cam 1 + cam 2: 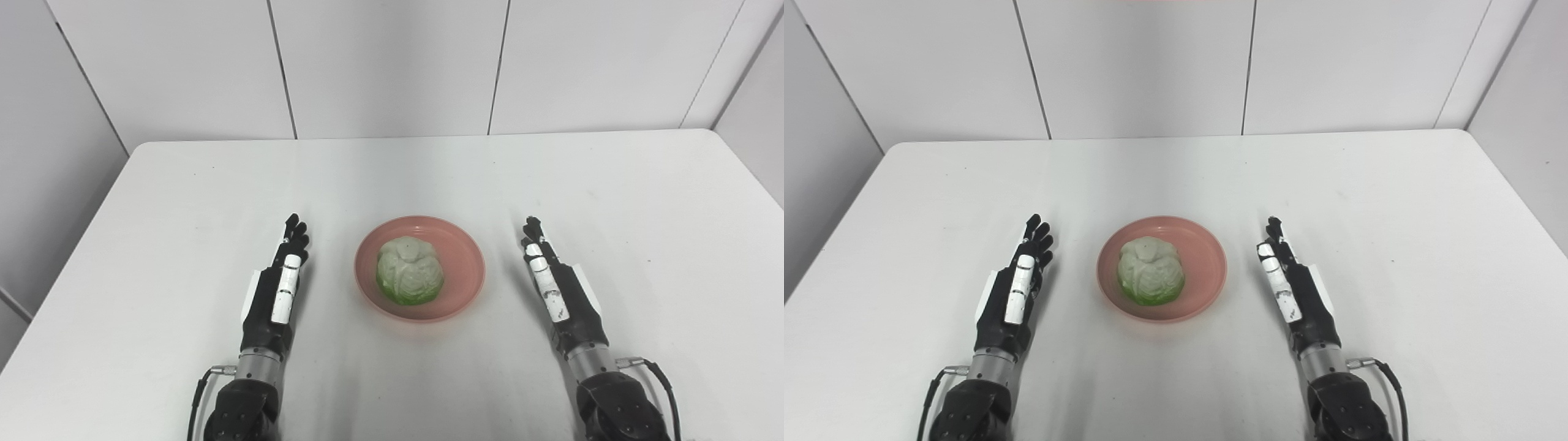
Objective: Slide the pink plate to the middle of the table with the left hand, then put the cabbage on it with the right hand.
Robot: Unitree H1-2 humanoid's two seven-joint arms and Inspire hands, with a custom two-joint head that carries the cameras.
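- My left hand (278,288) rests on its edge & open, holding nothing, left of the pink plate (465,288).
- Cabbage (409,271) sits on plate, mid tabletop, nearer the front edge.
- My right hand (557,288) is open, empty too.
- Job looks done; nothing left to grab.

White table (184,196), pink plate (467,288) near its middle
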